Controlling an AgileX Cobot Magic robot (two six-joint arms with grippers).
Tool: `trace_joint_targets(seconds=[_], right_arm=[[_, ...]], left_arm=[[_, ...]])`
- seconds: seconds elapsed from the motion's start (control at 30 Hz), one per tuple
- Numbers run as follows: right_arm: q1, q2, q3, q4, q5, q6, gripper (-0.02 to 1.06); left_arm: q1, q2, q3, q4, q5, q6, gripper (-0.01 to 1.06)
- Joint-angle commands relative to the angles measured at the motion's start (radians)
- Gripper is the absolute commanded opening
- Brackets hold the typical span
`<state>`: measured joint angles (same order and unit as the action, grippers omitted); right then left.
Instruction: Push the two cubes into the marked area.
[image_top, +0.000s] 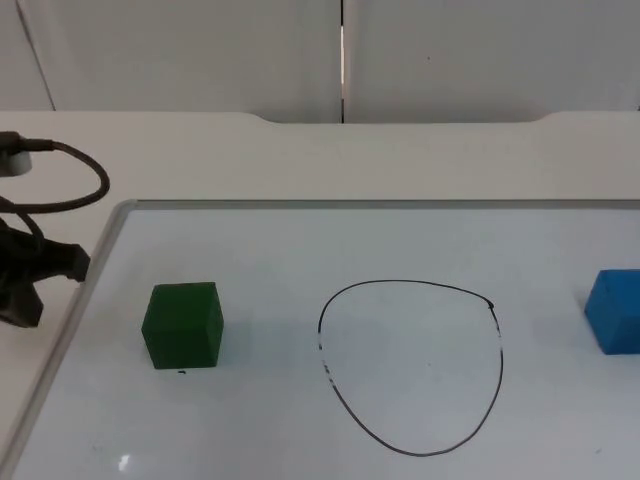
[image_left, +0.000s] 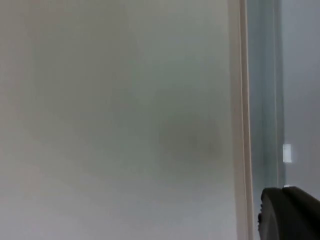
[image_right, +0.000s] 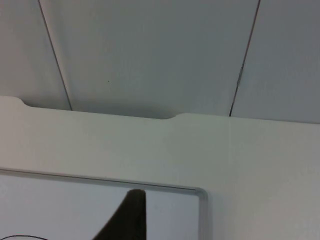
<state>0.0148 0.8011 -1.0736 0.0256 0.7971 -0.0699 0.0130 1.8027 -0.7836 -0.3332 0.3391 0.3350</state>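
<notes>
Top view shows one white table (image_top: 400, 160) with one whiteboard (image_top: 300, 250) lying flat on it, and behind them one grey partition wall (image_top: 200, 50). At the far left, the left gripper (image_top: 25, 285) is low beside the left edge of the whiteboard, just outside its frame; I cannot tell if its fingers are spread or pressed together. To the right of it, on the left part of the board, stands one green cube (image_top: 182, 325), near the gripper but apart from it. Further right, near the middle, there is one marked area (image_top: 410, 365), an oval drawn with a black line; no cube is inside it. At the right edge stands one blue cube (image_top: 616, 310), well apart from the oval. So there are two cubes, both outside the line, one on each side. In the right wrist view the right gripper (image_right: 127, 220) is seen as a dark fingertip above the whiteboard's corner; the state of its fingers I cannot tell.
</notes>
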Motion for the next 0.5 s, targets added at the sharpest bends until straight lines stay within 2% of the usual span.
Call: trace_joint_targets(seconds=[0.0, 0.47], right_arm=[[-0.005, -0.001, 0.003, 0.003, 0.005, -0.002, 1.00], [-0.005, 0.076, 0.003, -0.003, 0.116, -0.024, 1.00]], left_arm=[[-0.015, 0.013, -0.014, -0.018, -0.005, 0.001, 0.00], [-0.072, 0.069, -0.061, -0.038, -0.016, -0.002, 0.00]])
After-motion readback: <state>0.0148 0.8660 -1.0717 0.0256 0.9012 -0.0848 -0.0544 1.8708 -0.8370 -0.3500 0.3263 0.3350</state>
